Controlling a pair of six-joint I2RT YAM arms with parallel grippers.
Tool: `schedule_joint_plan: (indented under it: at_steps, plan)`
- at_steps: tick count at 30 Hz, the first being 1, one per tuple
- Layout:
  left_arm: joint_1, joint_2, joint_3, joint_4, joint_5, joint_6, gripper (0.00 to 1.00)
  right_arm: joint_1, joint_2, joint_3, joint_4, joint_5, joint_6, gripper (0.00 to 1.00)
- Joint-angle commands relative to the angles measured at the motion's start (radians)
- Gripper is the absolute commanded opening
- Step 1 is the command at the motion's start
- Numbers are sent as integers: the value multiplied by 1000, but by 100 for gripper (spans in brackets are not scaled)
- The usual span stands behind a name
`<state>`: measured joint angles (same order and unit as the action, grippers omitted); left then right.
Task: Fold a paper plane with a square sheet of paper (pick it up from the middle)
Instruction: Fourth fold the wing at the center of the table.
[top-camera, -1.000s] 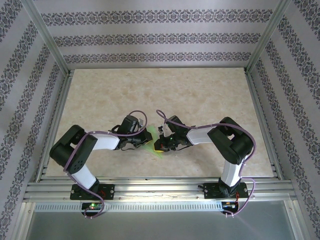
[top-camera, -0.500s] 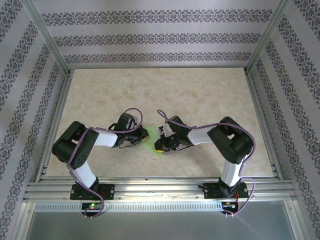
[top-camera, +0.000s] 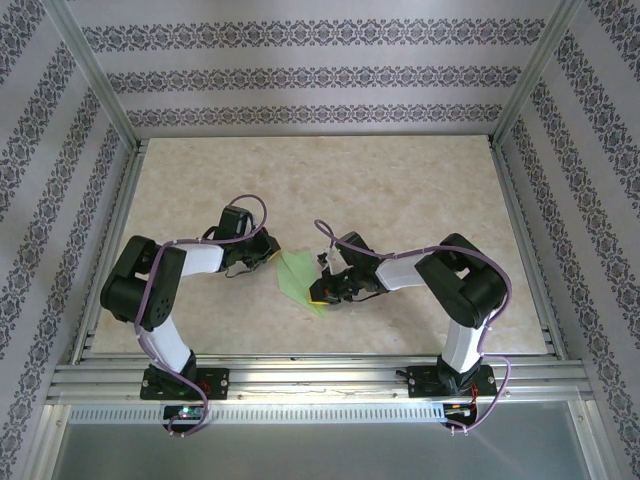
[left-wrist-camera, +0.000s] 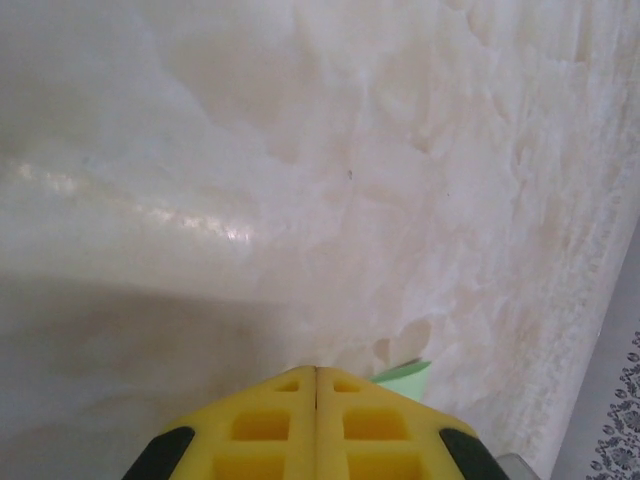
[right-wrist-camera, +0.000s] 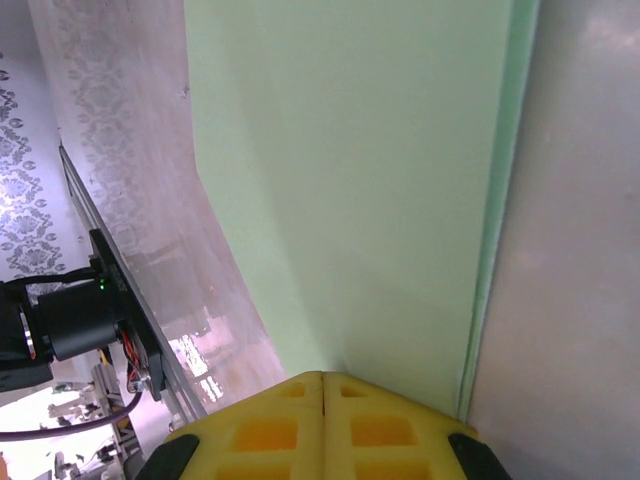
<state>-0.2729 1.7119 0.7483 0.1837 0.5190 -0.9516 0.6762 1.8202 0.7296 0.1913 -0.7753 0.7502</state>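
Left gripper (top-camera: 264, 256) being drawn back leftward off the paper plane (top-camera: 296, 273), fingers together; more green being uncovered; right gripper (top-camera: 320, 293) being kept on it, fingers together

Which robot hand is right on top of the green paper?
The right gripper: its shut yellow tips sit over the green paper. The left gripper is beside the paper, over bare table.

Surface (top-camera: 400, 190): one. Paper plane (top-camera: 296, 277): one (pale green, a single folded piece). Arms: two, left arm (top-camera: 150, 290) and right arm (top-camera: 462, 282). End effectors: two, left end effector (top-camera: 268, 256) and right end effector (top-camera: 320, 292), each with two yellow fingers (left-wrist-camera: 270, 420).
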Motion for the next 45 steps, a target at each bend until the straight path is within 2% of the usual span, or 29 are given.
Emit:
schedule_joint_plan:
  at_steps: [1,7,11,15,19,25,37,41,45]
  plan:
    - [3,-102,-1,-86,-5,44,5,-12,27,-52,-158,53,-39,0]
    - [-65,-187,-58,-56,-8,41,6,-26,20,-53,-173,51,-51,0]
    - [-142,-127,-51,-2,23,47,5,-24,16,-60,-172,54,-48,0]
    - [-164,-66,-40,53,41,38,5,-26,16,-64,-174,57,-48,0]
    - [-147,-28,-5,-65,-42,94,5,-27,19,-68,-173,62,-47,0]
    - [-87,57,4,-47,-23,106,5,-26,27,-71,-171,62,-46,0]
    - [-5,83,121,-196,-52,167,4,-27,36,-67,-177,58,-51,0]
    - [-9,25,150,-219,-16,171,3,-26,33,-67,-173,59,-47,0]
    - [-39,-80,158,-255,-26,182,4,-27,31,-61,-168,57,-41,0]
